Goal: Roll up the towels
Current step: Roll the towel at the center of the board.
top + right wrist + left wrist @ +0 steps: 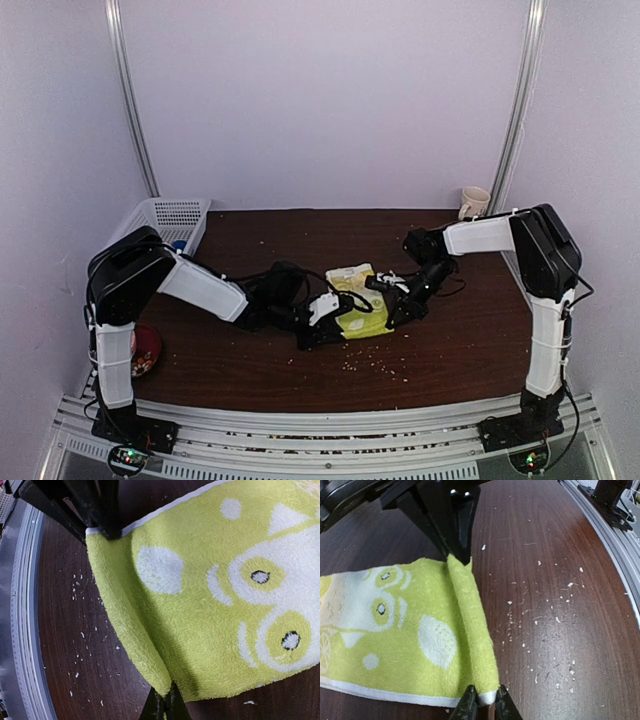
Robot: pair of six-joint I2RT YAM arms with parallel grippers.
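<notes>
The yellow-green towel (360,297) with its pale white pattern lies flat in the middle of the dark table, and its near edge is turned up into a narrow fold (470,615). My left gripper (486,701) is shut on the white-hemmed corner at one end of that fold. At the fold's other end my right gripper (165,703) is pinched shut on the cloth (200,610). In the top view the left gripper (325,318) and right gripper (397,290) flank the towel. A bit of blue (178,244) shows in the basket; I cannot tell whether it is the other towel.
A white basket (165,218) stands at the back left corner and a pale mug (474,203) at the back right. A red round object (147,350) sits by the left arm. White crumbs (555,615) dot the wood (535,540). A metal rail (22,630) runs along the table's near edge.
</notes>
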